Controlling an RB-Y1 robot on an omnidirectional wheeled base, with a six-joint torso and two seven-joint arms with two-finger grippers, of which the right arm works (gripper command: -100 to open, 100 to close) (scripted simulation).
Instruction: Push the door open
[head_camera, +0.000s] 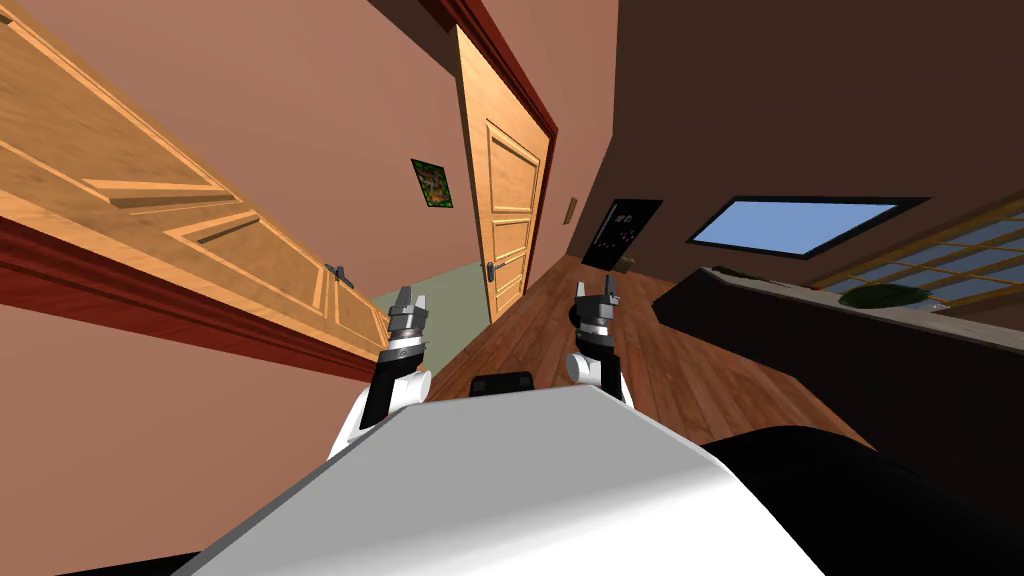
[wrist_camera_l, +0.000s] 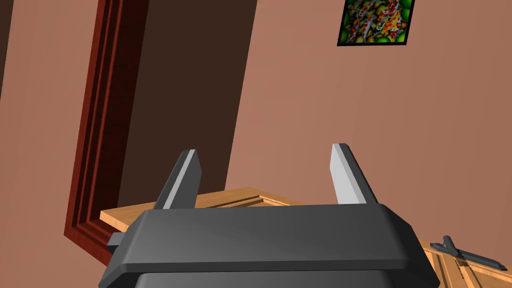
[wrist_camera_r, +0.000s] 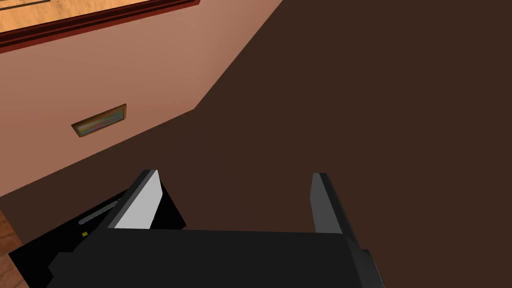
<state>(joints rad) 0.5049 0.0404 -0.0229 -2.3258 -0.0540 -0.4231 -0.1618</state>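
Observation:
A panelled wooden door (head_camera: 200, 225) with a dark lever handle (head_camera: 335, 272) runs along the pink wall on my left, edged by a dark red frame (head_camera: 150, 290). My left gripper (head_camera: 411, 297) hangs open just past the door's end. In the left wrist view, the open left gripper (wrist_camera_l: 265, 172) has the door's edge (wrist_camera_l: 240, 197) below its fingers, the handle (wrist_camera_l: 467, 255) off to one side, and a red frame (wrist_camera_l: 95, 140) beyond. My right gripper (head_camera: 596, 290) is open over the wooden floor, and in its own view the right gripper (wrist_camera_r: 230, 200) holds nothing.
A second wooden door (head_camera: 510, 210) with its own handle (head_camera: 492, 270) stands ahead in a red frame, with green floor (head_camera: 440, 290) beside it. A small painting (head_camera: 432, 183) hangs between the doors. A long dark counter (head_camera: 800, 330) lines the right side, and wooden floor (head_camera: 620, 370) runs between.

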